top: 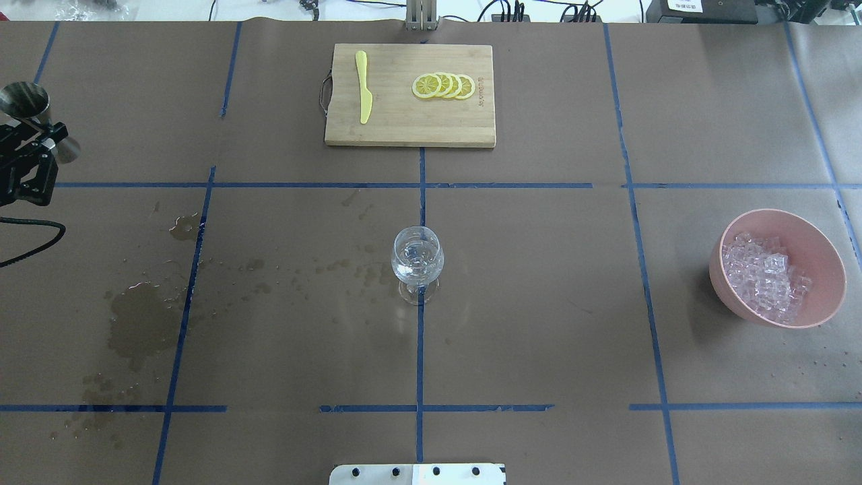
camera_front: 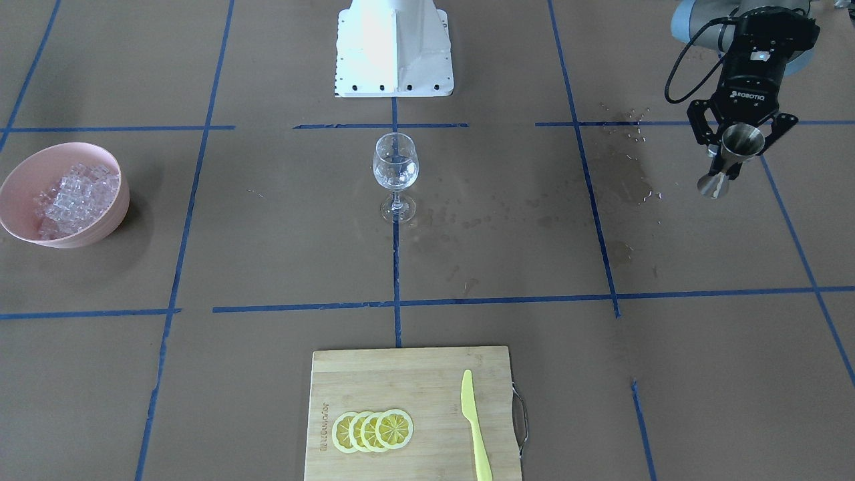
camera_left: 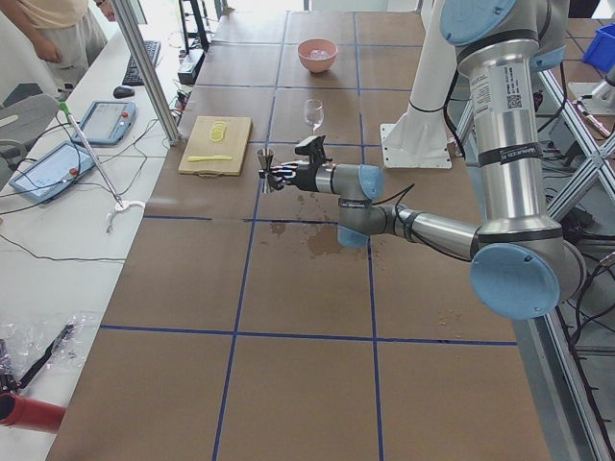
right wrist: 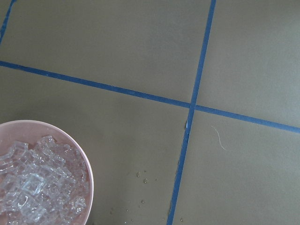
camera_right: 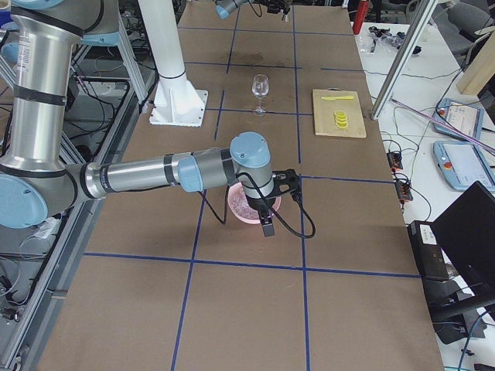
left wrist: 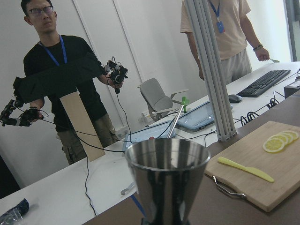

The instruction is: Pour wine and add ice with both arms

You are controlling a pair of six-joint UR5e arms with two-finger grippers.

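My left gripper (camera_front: 729, 159) is shut on the waist of a steel jigger (camera_front: 745, 139), held upright above the table at my far left, well away from the wine glass; both also show in the overhead view, gripper (top: 39, 135) and jigger (top: 23, 101). No wine shows in the jigger (left wrist: 166, 178). The clear wine glass (camera_front: 395, 167) stands at the table's middle (top: 417, 259). Ice cubes (top: 764, 276) fill a pink bowl (top: 830, 269) at my right. My right gripper (camera_right: 267, 220) hangs over that bowl; it is open. The right wrist view shows the ice (right wrist: 37, 187).
A bamboo cutting board (camera_front: 401, 381) with lemon slices (camera_front: 374, 429) and a yellow knife (camera_front: 474, 427) lies at the far side. Brown wet stains (top: 138, 323) mark the paper on my left. The white pedestal base (camera_front: 394, 47) is on my side of the glass. Operators stand beyond the table.
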